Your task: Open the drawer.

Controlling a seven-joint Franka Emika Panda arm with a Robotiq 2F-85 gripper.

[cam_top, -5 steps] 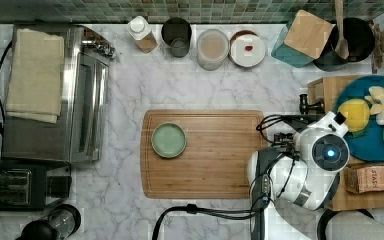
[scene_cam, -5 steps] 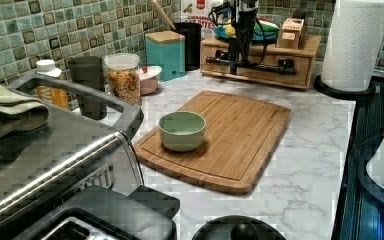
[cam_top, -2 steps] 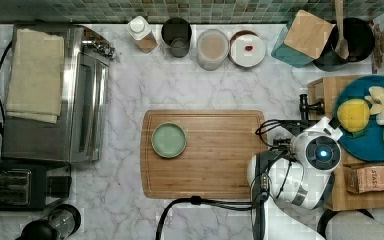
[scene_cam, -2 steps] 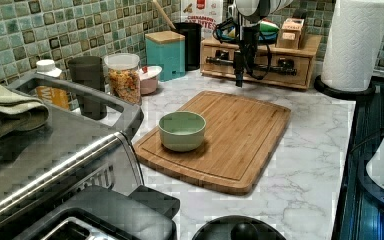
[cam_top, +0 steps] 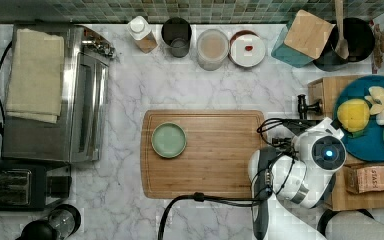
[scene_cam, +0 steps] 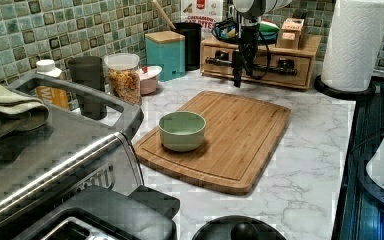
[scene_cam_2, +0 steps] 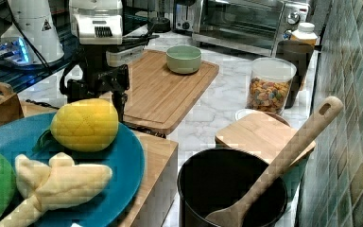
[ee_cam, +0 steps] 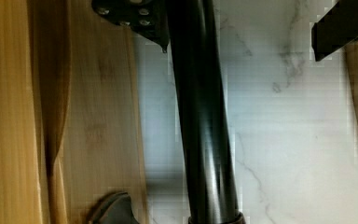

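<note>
The drawer (scene_cam: 260,62) sits in a light-wood box at the far edge of the counter (scene_cam: 310,145) in the left view, beside a paper towel roll (scene_cam: 357,42). Its black bar handle (ee_cam: 203,116) runs across the drawer front. In the top view the box lies at the counter's right edge, with one handle post (cam_top: 307,106) visible beyond the arm.

The gripper (scene_cam: 242,65) hangs vertically in front of the drawer, at the handle. In the wrist view the handle bar passes between two dark finger parts, one at each side, with a wide gap on one side; the gripper is spread and not clamped on the bar.

A blue plate (scene_cam_2: 123,161) carrying a lemon (scene_cam_2: 85,124) rests on top of the box. A bamboo cutting board (cam_top: 215,155) lies at the counter's centre, just beside the drawer front, with a green bowl (cam_top: 169,140) on it.
</note>
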